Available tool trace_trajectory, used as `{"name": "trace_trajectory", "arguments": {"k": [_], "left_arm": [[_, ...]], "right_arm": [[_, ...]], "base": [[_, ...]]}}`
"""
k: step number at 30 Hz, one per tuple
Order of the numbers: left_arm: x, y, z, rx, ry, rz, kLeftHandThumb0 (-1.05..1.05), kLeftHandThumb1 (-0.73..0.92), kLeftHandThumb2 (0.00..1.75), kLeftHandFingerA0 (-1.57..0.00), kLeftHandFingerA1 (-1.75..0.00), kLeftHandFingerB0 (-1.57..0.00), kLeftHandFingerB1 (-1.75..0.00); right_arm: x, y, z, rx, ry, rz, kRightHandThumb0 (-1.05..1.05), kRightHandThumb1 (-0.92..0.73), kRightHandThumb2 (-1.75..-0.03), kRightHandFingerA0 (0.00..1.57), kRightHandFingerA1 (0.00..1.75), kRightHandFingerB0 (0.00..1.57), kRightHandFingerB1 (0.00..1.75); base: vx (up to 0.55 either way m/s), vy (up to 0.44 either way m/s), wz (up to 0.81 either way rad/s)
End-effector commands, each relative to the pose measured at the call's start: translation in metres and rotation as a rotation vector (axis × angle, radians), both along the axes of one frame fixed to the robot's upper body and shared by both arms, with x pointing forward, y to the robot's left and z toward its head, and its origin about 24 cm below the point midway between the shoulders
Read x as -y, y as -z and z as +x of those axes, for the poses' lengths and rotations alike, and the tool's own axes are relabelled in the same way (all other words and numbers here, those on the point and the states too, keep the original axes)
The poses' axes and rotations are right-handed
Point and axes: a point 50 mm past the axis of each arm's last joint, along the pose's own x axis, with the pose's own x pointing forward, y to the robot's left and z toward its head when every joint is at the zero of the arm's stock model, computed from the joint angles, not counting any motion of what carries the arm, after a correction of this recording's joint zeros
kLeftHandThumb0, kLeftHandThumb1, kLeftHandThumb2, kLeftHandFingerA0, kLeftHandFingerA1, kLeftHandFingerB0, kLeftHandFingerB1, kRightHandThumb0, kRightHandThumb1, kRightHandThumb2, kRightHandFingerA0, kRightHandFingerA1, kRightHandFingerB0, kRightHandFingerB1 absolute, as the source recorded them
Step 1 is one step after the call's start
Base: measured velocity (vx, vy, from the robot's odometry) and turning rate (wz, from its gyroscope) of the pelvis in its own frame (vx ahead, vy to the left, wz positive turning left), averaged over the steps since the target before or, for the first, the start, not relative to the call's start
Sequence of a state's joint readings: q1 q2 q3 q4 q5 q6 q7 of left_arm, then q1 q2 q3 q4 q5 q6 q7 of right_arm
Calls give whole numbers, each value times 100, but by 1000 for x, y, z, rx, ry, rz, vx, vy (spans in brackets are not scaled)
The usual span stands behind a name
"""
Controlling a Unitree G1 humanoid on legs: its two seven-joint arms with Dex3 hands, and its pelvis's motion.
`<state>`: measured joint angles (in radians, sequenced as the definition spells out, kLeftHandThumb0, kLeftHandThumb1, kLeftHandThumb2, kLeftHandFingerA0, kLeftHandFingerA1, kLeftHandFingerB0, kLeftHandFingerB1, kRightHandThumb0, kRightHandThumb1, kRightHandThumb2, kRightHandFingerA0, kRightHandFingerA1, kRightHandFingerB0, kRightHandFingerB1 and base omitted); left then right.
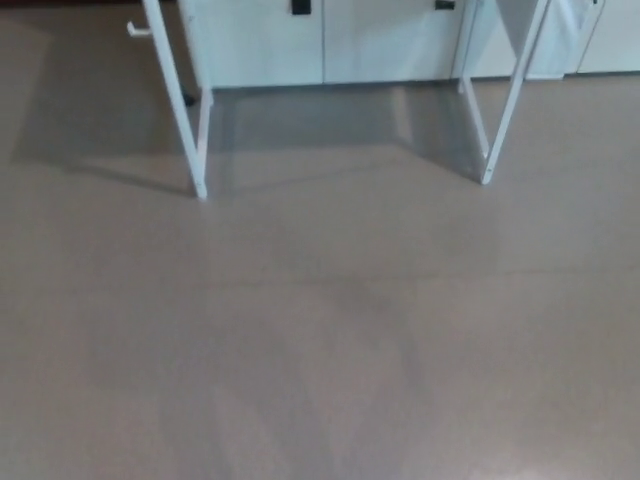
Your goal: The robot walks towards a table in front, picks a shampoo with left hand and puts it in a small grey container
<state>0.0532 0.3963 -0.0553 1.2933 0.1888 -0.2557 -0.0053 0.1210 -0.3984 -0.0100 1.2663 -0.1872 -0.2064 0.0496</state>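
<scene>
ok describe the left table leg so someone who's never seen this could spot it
The grey-brown floor fills most of the head view, and white cabinets line its far edge. Two slanted white legs stand before them; the left table leg, unlike the right table leg, has a short white stub jutting sideways near its top.

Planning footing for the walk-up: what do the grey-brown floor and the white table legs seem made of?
The grey-brown floor looks like smooth vinyl or sealed concrete, semi-matte: even-toned, with soft shadows and a faint sheen. The thin white table legs look like painted metal tubing, judging by their slim straight profile; wood cannot be ruled out.
</scene>
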Motion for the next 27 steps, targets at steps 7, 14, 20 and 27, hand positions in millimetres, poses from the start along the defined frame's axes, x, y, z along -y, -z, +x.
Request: {"name": "trace_trajectory", "arguments": {"k": [7, 14, 20, 27], "left_arm": [[-8, -11, 10, 236, -201, 7, -41, 51, 85, -55, -77, -33, -53], [-12, -12, 13, 447, -581, -226, -11, 55, 69, -50, -75, -39, -48], [-13, -13, 20, 503, -682, -300, -18, 61, 58, -51, -61, -42, -42], [-10, -10, 13, 501, -687, -304, -19, 60, 57, -52, -59, -44, -42]], "right_arm": [[0, -3, 10, 99, 29, -47, -33, -70, -61, 62, 44, 45, 36], [1, -5, 7, 183, 100, -62, -39, -60, -77, 60, 54, 43, 46], [1, -8, 12, 306, 223, -36, -24, -66, -59, 65, 44, 48, 38], [1, -8, 0, 329, 241, -64, -19, -63, -59, 61, 43, 47, 38]], "base": [[418, 157, -11], [381, -19, 14], [505, -73, 28], [358, -64, -9]]}}
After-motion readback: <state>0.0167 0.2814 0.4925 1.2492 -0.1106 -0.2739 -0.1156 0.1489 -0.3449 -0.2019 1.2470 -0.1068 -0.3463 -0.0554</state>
